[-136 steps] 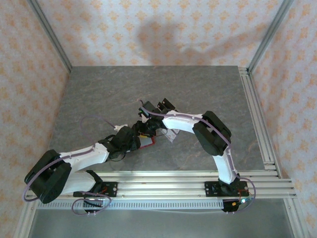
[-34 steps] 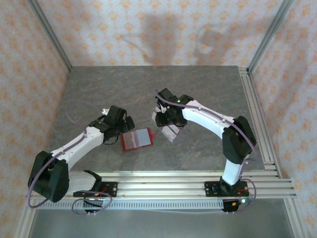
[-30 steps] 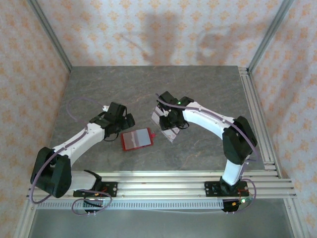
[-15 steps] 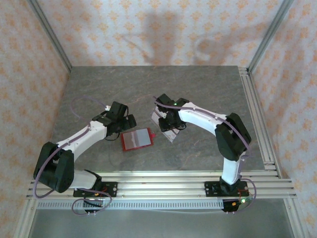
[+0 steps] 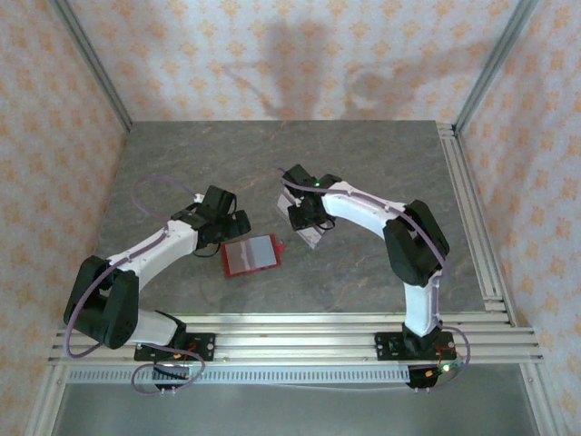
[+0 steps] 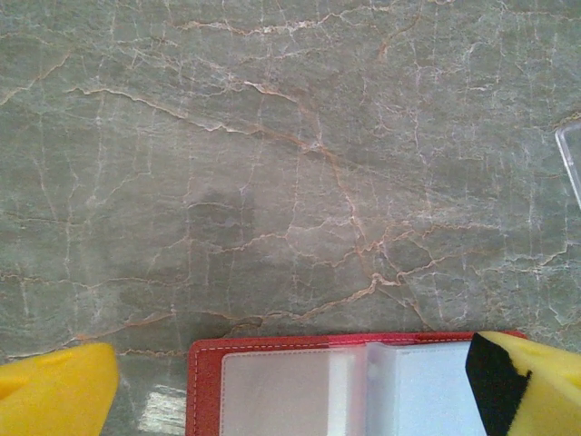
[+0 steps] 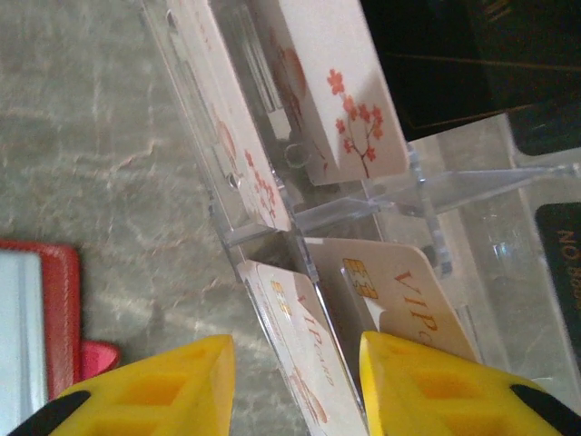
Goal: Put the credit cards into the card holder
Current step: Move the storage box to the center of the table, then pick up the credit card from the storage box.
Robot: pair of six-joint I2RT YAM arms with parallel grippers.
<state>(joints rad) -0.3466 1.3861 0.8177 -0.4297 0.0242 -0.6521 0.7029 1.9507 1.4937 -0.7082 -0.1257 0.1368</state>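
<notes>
Broadly, the grey worktop (image 5: pixel 363 163) carries two things that matter, and each arm has one of them close by. The left arm (image 5: pixel 154 250) reaches in from the near left and the right arm (image 5: pixel 381 218) curves in from the near right. The open red card holder (image 5: pixel 251 256) lies flat between them, its long axis running roughly left to right, its clear pockets facing up. Just beyond it and to its right sits a clear tray (image 5: pixel 315 238), where the credit cards (image 7: pixel 408 291) stand on edge, leaning in their slots. The left tool (image 6: pixel 290 391) hangs over the holder's far edge with its jaws spread wide and nothing in them, so that arm is the nearer one for steadying the holder. The right tool (image 7: pixel 292 350) is over the tray, its jaws about half closed and straddling one leaning card (image 7: pixel 304 359). Whether its fingers (image 7: pixel 154 381) actually press that card I cannot tell. From this tool the holder shows at the left edge of its wrist view, so any card lifted here would likely have to travel leftward and toward the arm bases, then turn to match a pocket mouth.
</notes>
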